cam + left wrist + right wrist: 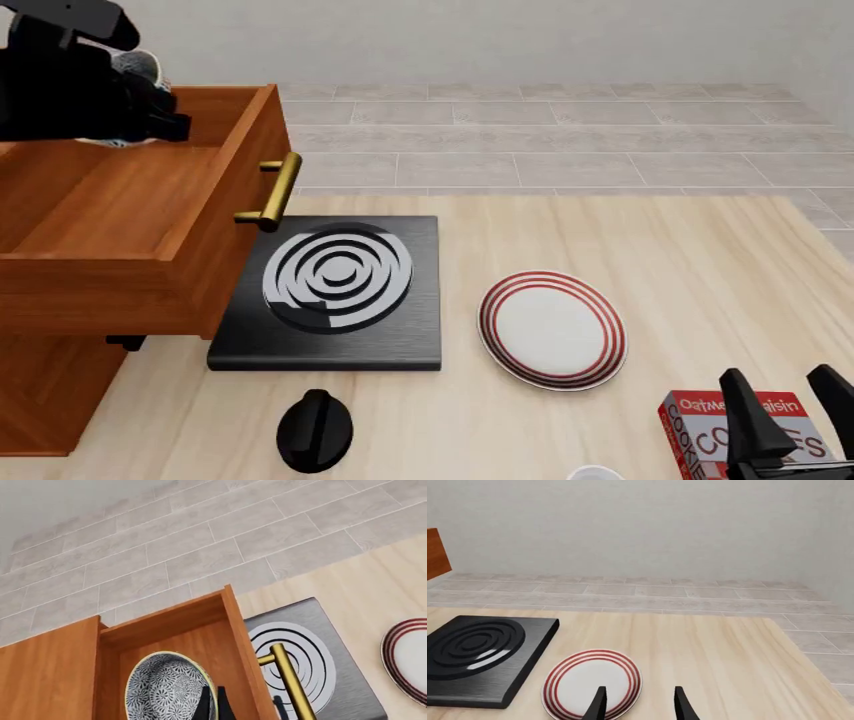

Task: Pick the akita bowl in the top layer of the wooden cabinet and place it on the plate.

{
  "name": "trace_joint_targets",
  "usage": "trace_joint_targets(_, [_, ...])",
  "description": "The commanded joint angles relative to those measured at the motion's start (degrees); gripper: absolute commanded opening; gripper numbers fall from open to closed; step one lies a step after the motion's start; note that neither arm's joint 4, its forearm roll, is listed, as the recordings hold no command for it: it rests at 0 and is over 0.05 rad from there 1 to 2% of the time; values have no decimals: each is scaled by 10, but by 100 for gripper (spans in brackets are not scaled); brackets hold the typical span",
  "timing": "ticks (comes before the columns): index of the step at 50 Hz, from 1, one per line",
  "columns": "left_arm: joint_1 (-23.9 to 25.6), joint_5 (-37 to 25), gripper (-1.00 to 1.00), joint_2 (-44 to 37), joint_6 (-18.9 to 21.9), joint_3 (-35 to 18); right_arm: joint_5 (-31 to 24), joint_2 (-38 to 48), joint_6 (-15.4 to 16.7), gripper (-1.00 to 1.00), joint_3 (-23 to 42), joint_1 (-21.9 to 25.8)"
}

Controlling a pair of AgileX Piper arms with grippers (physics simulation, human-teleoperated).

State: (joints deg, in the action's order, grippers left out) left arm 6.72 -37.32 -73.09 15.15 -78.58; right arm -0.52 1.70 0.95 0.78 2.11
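At the lower right of the front view the right gripper (790,402) waits open and empty, the plate (553,329) lies mid-frame, and at upper left the left gripper (212,700) pinches the bowl (167,687) above the open drawer (127,215), so next I think it must carry it to the plate

place: simulated kitchen-style tabletop | evidence: black stove slab (327,295) with silver rings, centre-left | round control knob (315,430) at 6 o'clock of it | red-ringed plate (553,329) at its 3 o'clock | red cookie box (727,435) at 5 o'clock | pale wood table (694,260) | grey tiled floor (561,140) at 12 o'clock
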Motion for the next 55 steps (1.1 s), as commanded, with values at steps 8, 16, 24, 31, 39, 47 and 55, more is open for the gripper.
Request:
trace_joint_targets(8, [21, 7, -100, 20, 14, -31, -3, -3, 0, 100, 0, 0])
trace_joint_targets(16, [39, 13, -100, 33, 27, -38, 3, 3, 0, 100, 0, 0])
trace_joint_targets(24, [56, 12, -100, 39, 32, -54, -10, -10, 0, 100, 1, 0])
trace_joint_targets(31, [77, 6, -100, 41, 36, -77, -8, -9, 1, 100, 0, 1])
trace_joint_targets(39, [92, 1, -100, 43, 44, -98, -10, -11, 1, 100, 0, 1])
trace_joint_targets(47, [114, -2, -100, 36, 44, -124, -14, -15, 0, 100, 1, 1])
trace_joint_targets(55, [140, -2, -100, 29, 42, -130, -10, -11, 1, 100, 1, 1])
